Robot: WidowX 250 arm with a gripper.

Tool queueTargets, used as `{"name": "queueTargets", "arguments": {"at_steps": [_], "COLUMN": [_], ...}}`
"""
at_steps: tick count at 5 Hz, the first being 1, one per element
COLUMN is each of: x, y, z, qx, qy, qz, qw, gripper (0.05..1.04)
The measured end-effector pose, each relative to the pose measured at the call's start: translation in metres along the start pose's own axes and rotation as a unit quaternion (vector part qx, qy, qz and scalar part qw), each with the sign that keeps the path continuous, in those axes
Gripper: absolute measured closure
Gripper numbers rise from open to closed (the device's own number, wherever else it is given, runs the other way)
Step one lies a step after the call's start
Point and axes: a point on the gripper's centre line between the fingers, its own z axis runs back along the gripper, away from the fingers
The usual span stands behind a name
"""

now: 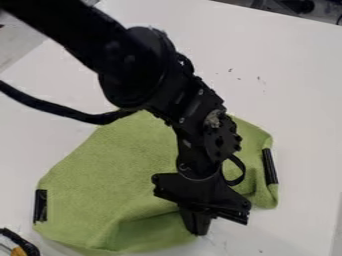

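So the cloth work looked partway along to me. The green cloth (120, 175) lay mostly spread out beneath the arm (133, 70), with black strips at its left (41, 206) and right (270, 166) edges. That much was done, I'd say; what was left was the creased bit near the gripper (198, 231) and the rumpled right side. No neat fold in it that I could spot.

The gripper pointed down at the cloth's lower edge. Can't tell how far open it was, or whether it had hold of any fabric; from that angle it might've just been resting there.

Surface was a white table (294, 110) with a few dark specks (258, 78), plus some black and orange thing (19, 247) at the lower left corner. Dark clutter (294, 6) sat beyond the far edge.
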Motion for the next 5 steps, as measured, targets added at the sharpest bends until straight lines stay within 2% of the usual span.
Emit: {"name": "queueTargets", "arguments": {"at_steps": [1, 2, 3, 4, 5], "x": [0.010, 0.016, 0.026, 0.043, 0.075], "y": [0.002, 0.005, 0.020, 0.040, 0.081], "z": [0.041, 0.073, 0.083, 0.080, 0.063], "qx": [0.041, 0.059, 0.044, 0.025, -0.005], "qy": [0.033, 0.065, 0.078, 0.084, 0.074], "qz": [-0.002, 0.018, 0.035, 0.027, 0.020], "qw": [0.9986, 0.9960, 0.9954, 0.9958, 0.9971], "gripper": [1.031, 1.031, 1.031, 1.031, 1.031]}}
